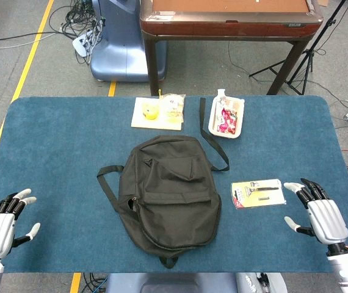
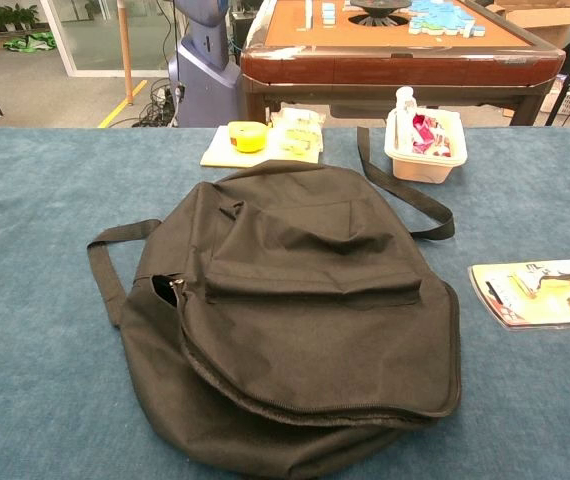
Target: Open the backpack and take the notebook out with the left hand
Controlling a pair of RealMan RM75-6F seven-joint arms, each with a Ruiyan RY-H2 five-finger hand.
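While both hands hovered above the near corners of the blue felt-covered table (image 1: 52, 146), neither touched anything. The left hand (image 1: 3, 223) hovered above the near left edge, fingers spread apart and holding nothing. The right hand (image 1: 320, 213) hovered above the near right edge, fingers likewise apart and empty. Neither hand appeared in the chest view.

The black fabric backpack (image 1: 168, 192) lay flat at the table's centre, between the hands and well apart from both. Its long axis ran near to far, tilted slightly, with the rounded top toward the robot and the narrower bottom pointing away. The main zipper (image 2: 305, 405) curved along the near edge and appeared closed; a small gap showed by the zipper pull (image 2: 175, 287) on the left side. One black shoulder strap (image 1: 108, 183) looped out to the left; another strap (image 1: 213, 137) trailed from the bottom toward the far right. No notebook was visible.

Right of the backpack, near the right hand, lay a yellow-backed blister card holding a razor (image 1: 257, 192); its print could not be read.

Farther back sat a flat cream board carrying a yellow round object and a clear packet (image 1: 159, 110), and beside it a white plastic tray of red-and-white packets (image 1: 227, 116). No writing was legible on these.

Beyond the table stood a brown wooden table (image 1: 229, 18).
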